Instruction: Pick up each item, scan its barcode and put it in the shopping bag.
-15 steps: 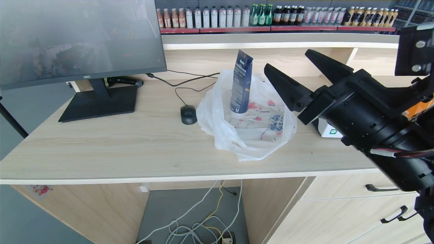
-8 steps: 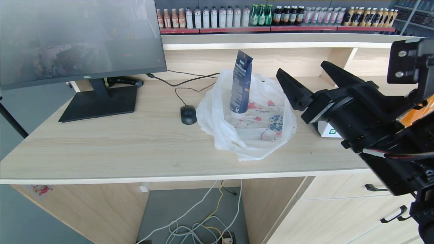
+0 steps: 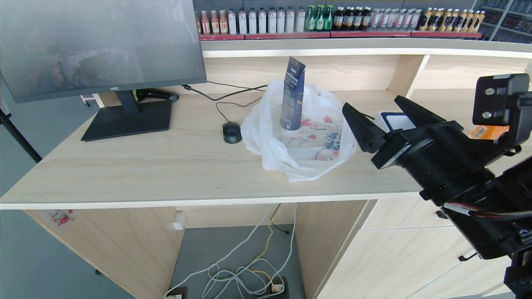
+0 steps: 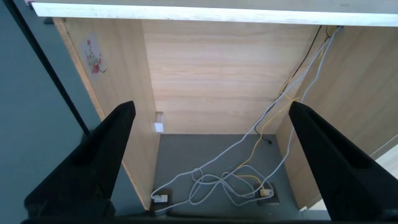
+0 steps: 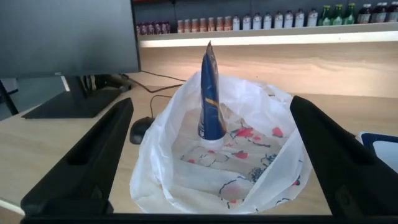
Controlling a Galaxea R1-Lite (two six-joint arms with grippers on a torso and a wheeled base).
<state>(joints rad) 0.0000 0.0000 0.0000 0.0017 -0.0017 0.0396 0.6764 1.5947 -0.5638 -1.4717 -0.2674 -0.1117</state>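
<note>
Blue tube (image 3: 293, 93) stands in your shopping bag (image 3: 258, 131); right tool (image 3: 371, 102) wide, empty; orange pack (image 3: 484, 132) left to scan

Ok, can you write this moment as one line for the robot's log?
tube: upright in shopping bag | right hand: open, empty, beside shopping bag | left hand: open, empty, aimed under counter

Backing right end effector (image 3: 369, 102) off from shopping bag (image 3: 270, 139), lower and rightward; baring more of white box (image 3: 395, 121); head view shifting too.
</note>
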